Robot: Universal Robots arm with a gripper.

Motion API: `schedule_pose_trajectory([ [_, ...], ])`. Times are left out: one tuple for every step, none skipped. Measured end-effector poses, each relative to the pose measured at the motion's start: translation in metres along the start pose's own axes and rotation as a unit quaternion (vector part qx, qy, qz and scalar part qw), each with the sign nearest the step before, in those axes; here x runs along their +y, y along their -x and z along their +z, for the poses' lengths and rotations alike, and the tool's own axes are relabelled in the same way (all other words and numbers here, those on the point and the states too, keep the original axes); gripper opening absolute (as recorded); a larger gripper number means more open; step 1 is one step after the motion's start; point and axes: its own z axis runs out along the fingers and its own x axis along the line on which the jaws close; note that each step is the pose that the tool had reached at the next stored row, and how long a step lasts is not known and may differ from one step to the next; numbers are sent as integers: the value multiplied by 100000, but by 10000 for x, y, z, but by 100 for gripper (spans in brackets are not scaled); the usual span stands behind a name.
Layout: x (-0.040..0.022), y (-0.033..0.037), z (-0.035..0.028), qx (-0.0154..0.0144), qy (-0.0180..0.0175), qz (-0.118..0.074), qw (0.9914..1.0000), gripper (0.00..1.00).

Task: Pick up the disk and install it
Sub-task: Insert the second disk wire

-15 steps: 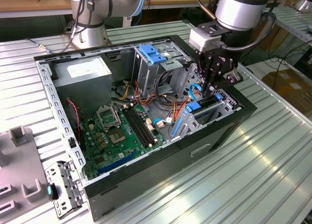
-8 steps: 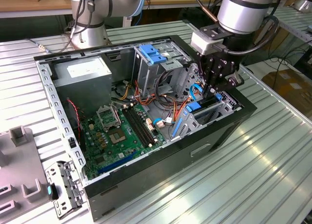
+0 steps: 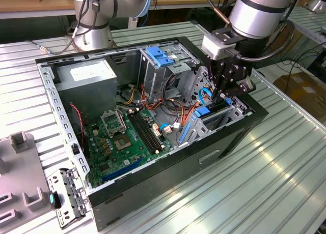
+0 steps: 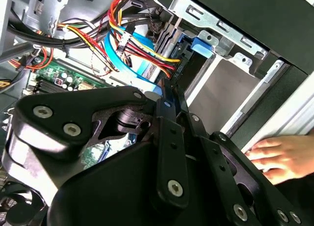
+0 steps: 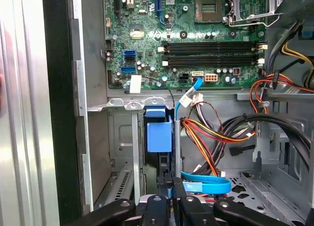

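Gripping disk (image 5: pixel 159 132) edge-on, pincer (image 5: pixel 169 186) clenched on it; long axis running down into drive bay (image 5: pixel 125 152).

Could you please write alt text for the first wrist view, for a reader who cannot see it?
The gripper reaches down into an open computer case, at the disk standing edge-up with its blue carrier in a metal bay. Beyond lie a green motherboard and bundled cables.
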Motion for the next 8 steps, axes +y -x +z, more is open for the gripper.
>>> schedule_pose_trajectory([
  [-1, -14, 1, -506, 19, 41, 99999, 16],
  [-3, -54, 6, -1238, 47, 100, 99992, 16],
  [-7, -64, 13, -1239, 48, 99, 99992, 16],
  [-7, -65, 20, -1233, 48, 103, 99992, 16],
  [-6, -66, 33, -1238, 48, 103, 99992, 16],
  [-4, -68, 51, -1287, 49, 105, 99992, 16],
  [-4, -68, 54, -1308, 50, 110, 99991, 16],
  [-4, -68, 56, -1346, 52, 111, 99991, 16],
])
